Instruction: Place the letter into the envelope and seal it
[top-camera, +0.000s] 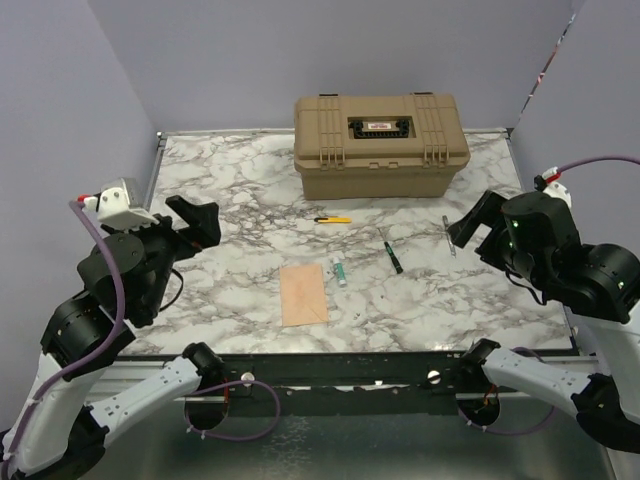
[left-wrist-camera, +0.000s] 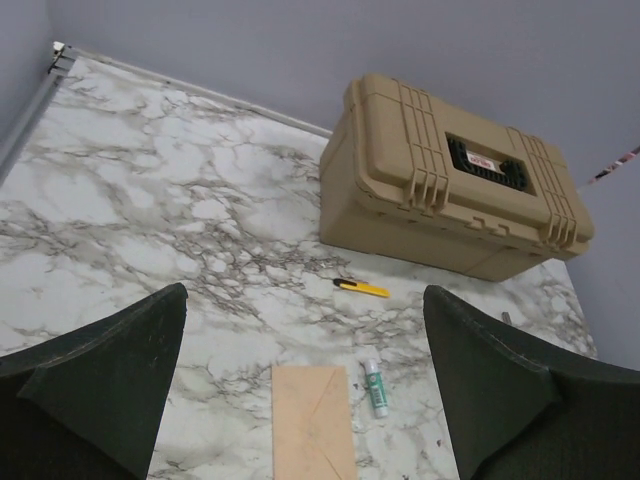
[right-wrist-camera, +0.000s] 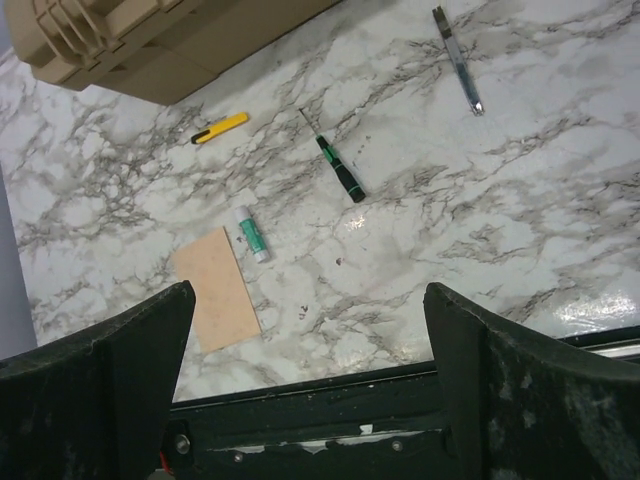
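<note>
No writing can be read in any view. The tan hard case (top-camera: 380, 150) at the far side of the bench (top-camera: 230, 200) carries a small red-and-white label (left-wrist-camera: 484, 160), set in a black panel on its lid, but the print is too small to make out. The glue stick (left-wrist-camera: 376, 388) near the bench's middle has a green-and-white wrap, which is also illegible.

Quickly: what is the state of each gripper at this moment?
Left gripper: open, holding nothing.
Right gripper: open, holding nothing.
</note>
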